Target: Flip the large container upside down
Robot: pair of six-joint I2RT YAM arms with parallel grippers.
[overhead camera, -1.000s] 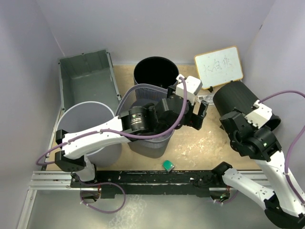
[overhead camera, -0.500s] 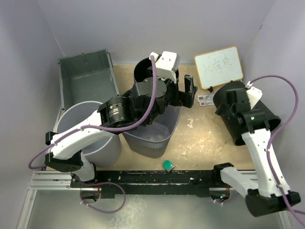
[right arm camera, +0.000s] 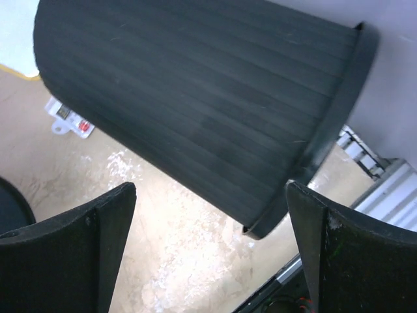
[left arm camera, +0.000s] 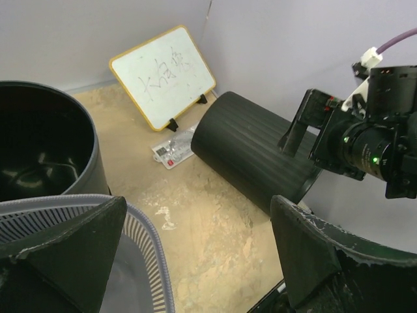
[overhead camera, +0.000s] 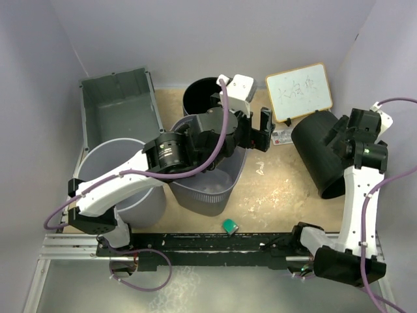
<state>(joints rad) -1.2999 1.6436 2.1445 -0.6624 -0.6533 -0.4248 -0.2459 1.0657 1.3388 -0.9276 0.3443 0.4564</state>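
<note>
Top external: right end effector has swung over the toppled black bin; left end effector hangs beyond the basket. Both released, empty. Crate upright, far-left corner, untouched: 0 progress.

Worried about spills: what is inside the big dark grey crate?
Only its bare grey floor shows inside the crate; the round light grey bin hides its near end.

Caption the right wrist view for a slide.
Open right claw hovers over a black ribbed bin lying on its side, beside a small card.
</note>
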